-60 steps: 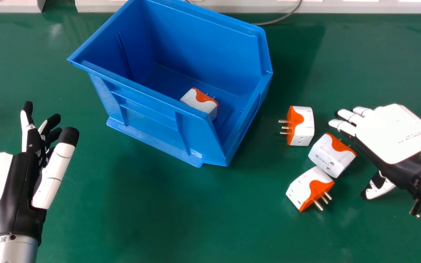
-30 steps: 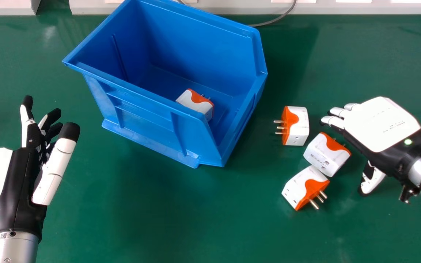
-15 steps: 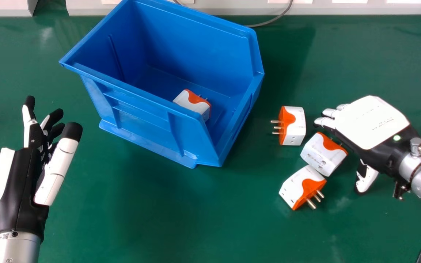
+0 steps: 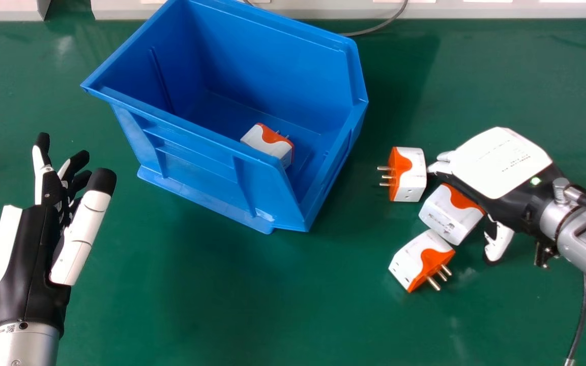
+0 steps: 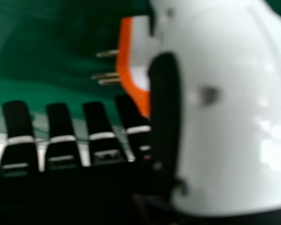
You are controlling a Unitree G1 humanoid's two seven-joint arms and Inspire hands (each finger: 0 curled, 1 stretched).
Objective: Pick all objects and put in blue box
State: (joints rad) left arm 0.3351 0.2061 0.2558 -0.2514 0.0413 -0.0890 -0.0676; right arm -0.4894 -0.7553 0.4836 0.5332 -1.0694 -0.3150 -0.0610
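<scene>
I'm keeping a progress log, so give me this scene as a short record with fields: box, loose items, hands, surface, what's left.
container: blue box, open-topped
inside: one white-and-orange adapter
outside: three more: pins-to-box adapter, middle adapter, lowest adapter
left hand: open at the head view's left, holding nothing
right hand: open, beside the first two outside adapters; contact cannot be told
surface: green tabletop
left to do: three adapters into the box
</scene>
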